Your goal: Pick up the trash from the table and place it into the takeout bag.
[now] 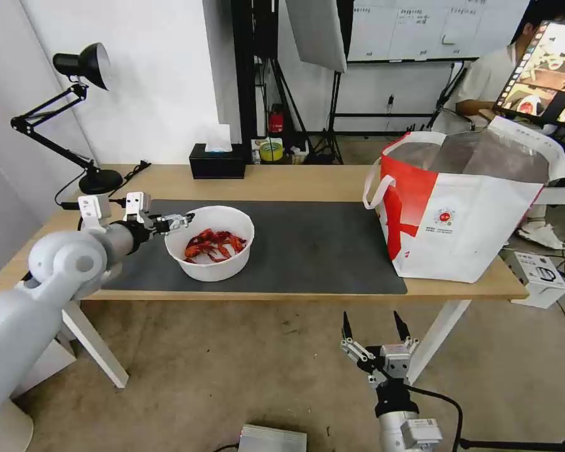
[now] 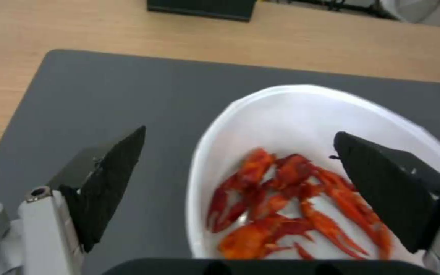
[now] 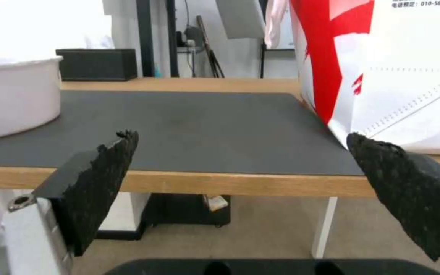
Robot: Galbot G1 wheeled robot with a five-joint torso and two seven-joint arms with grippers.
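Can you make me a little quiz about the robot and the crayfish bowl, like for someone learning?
1. True or false: the left gripper is open, with the near edge of the white bowl between its fingers.
2. What stands at the right end of the table? A) a lamp B) the takeout bag C) a tissue box
3. Fill in: the right gripper is held open in front of the table's front edge, holding ____.

Key: 1 true; 2 B; 3 nothing.
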